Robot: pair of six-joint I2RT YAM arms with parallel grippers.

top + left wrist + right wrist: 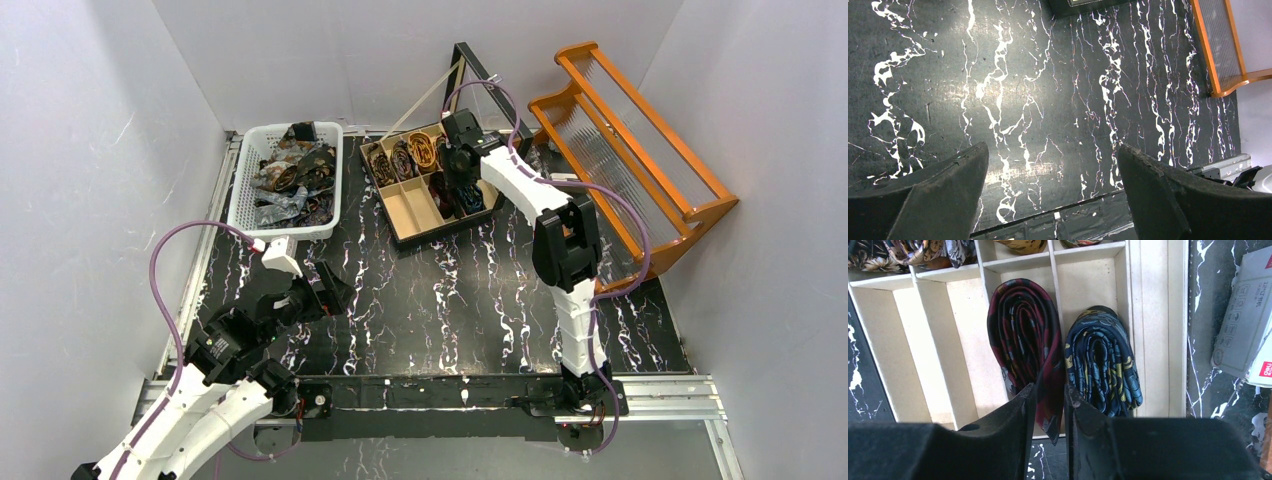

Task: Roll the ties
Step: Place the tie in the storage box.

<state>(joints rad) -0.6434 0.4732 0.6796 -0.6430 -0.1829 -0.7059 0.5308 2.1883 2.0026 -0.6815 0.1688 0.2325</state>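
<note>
– Over the divided box, far side of the table, that's where my right gripper sits. Tagging now.
– Go. Jaw state?
– Nearly closed. The gap is narrow, and the loose edge of the maroon tie runs down between the fingers. I call it a pinch on that edge.
– Where's the tie itself?
– Coiled, standing on edge in a near-row compartment, up against the divider on its right. Next compartment over, the end one, has the blue tie, gold-patterned and also coiled. The divider stands between the two.
– Other ties?
– More coils in the back row of the box. Loose heap of ties in the white basket, just left of the box.
– Left side?
– I see my left gripper spread wide with nothing between the pads, only black marbled tabletop below. It hangs just in front of the basket's near right corner, well apart from the box.
– Anything else in frame?
– Yes, an orange rack right of the box, and a white carton on the table near the box's right wall. I can't read the carton's print.
</note>
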